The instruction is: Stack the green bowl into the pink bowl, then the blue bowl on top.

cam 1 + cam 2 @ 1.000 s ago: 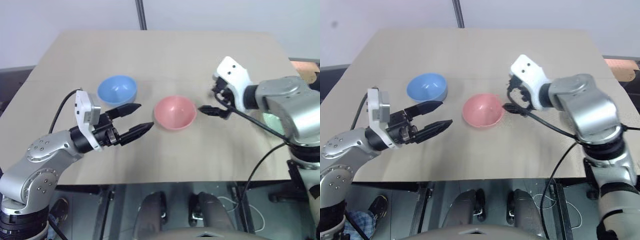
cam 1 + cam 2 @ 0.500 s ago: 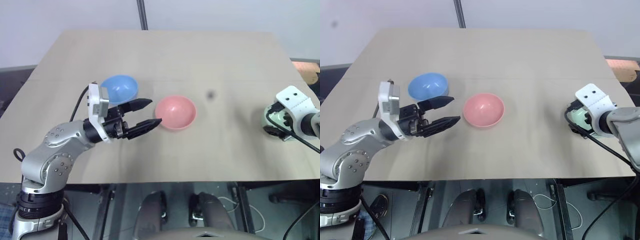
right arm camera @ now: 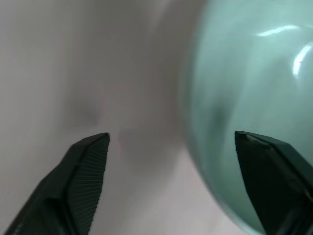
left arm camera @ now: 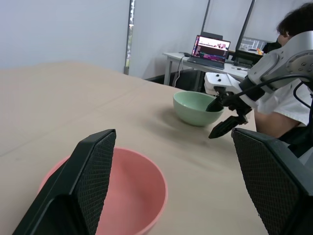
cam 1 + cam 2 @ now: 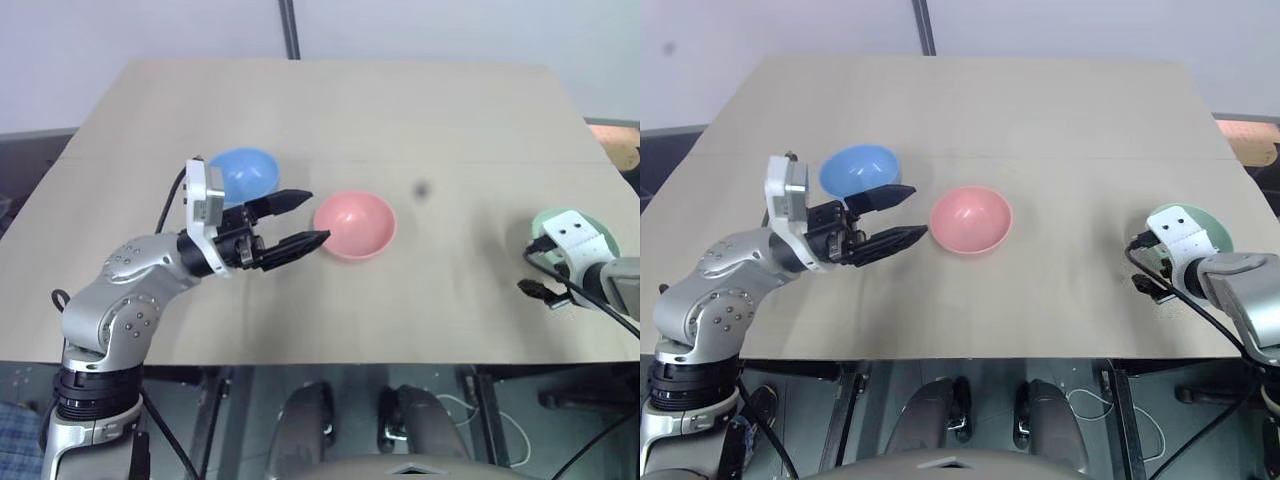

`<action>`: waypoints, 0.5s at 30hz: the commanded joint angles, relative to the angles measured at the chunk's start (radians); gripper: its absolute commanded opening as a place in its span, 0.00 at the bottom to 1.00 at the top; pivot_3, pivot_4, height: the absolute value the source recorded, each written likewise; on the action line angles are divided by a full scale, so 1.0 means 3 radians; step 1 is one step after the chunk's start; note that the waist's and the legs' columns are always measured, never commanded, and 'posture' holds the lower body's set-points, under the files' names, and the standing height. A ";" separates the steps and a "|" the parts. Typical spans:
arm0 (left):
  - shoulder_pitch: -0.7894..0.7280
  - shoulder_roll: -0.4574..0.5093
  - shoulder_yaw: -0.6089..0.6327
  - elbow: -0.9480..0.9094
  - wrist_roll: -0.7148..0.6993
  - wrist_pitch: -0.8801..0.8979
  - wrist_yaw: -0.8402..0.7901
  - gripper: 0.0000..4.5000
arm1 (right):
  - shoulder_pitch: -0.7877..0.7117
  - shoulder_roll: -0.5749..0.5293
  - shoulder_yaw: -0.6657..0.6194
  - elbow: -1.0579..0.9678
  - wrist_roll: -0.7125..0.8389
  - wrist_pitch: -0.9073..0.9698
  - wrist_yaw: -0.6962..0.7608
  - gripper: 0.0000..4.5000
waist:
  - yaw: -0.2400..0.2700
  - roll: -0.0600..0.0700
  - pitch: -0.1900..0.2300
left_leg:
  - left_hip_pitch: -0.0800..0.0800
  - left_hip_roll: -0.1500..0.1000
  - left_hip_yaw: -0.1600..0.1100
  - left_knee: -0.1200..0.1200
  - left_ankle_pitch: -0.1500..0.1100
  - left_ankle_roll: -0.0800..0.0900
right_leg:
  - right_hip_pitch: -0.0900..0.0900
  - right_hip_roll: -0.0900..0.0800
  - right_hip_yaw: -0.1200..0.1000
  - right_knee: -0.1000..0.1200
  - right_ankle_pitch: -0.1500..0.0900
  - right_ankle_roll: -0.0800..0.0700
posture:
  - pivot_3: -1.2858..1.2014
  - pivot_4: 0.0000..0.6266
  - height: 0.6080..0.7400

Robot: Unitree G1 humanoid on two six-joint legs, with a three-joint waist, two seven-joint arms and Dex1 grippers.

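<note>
The pink bowl [image 5: 354, 225] sits upright mid-table, with the blue bowl [image 5: 240, 172] to its left and a little farther back. The green bowl [image 5: 1188, 226] stands near the table's right edge. My left gripper [image 5: 305, 218] hovers open just left of the pink bowl [image 4: 122, 196], pointing at it, with nothing between its fingers. My right gripper [image 5: 1145, 272] is open at the green bowl [image 3: 244, 112]; one finger is over the bowl, the other [image 3: 88, 161] is outside its rim. The left wrist view shows the same straddle across the green bowl's [image 4: 194, 106] near wall.
The tan table [image 5: 330, 110] has its front edge close below both arms. A small dark spot [image 5: 421, 188] right of the pink bowl is a smudge on the left eye camera's lens. A pole [image 5: 290, 28] rises behind the table. Beyond the right edge, a person [image 4: 288, 34] sits by a laptop [image 4: 212, 49].
My right arm swung from beside the pink bowl out to the right and down to the green bowl. My left gripper edged a little closer to the pink bowl.
</note>
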 commanded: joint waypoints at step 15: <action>0.0070 0.0013 0.0068 -0.0096 -0.0034 -0.0062 -0.0051 0.89 | -0.0239 -0.0063 0.0080 -0.0124 0.0078 -0.0029 0.0030 0.01 | -0.0005 -0.0007 -0.0003 | 0.0003 0.0001 -0.0001 0.0002 0.0000 0.0000 | 0.0003 0.0001 0.0000 0.0000 0.0000 0.0000 | 0.52 0.24 1.00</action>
